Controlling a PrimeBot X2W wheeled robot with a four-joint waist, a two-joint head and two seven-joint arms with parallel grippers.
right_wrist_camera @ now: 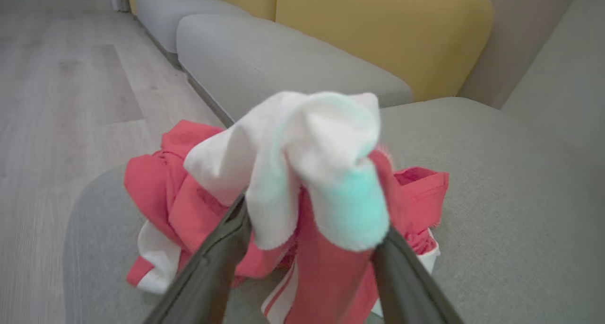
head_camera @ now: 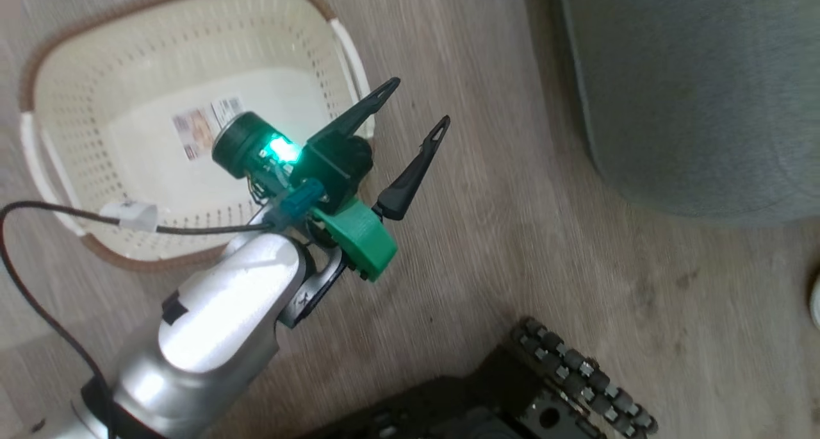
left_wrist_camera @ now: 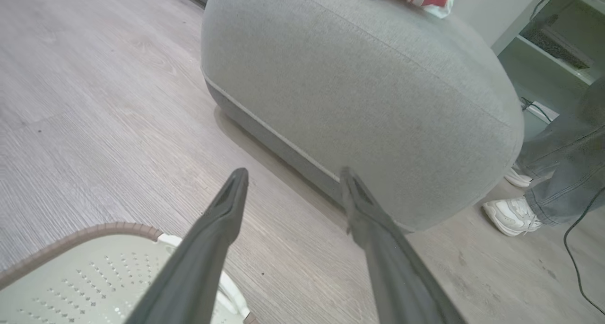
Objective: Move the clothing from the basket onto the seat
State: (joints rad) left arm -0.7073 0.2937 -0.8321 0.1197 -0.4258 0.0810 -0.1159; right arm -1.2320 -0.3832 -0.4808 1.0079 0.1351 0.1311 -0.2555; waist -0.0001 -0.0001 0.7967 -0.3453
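Right wrist view: clothing (right_wrist_camera: pixel 179 196) is draped across the right gripper (right_wrist_camera: pixel 312 210), fingers spread, at the seat (right_wrist_camera: pixel 496 210) corner; left gripper (left_wrist_camera: pixel 290 175) is open by the basket (left_wrist_camera: pixel 94 276) rim.

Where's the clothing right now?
The clothing lies on the seat, bunched between the right gripper's fingers at the right wrist view's centre, near the seat's floor-side edge.

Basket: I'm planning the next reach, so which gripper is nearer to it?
Left. The left gripper hovers at the rim of the basket, jaws apart; the right gripper is away at the seat, in the clothing.
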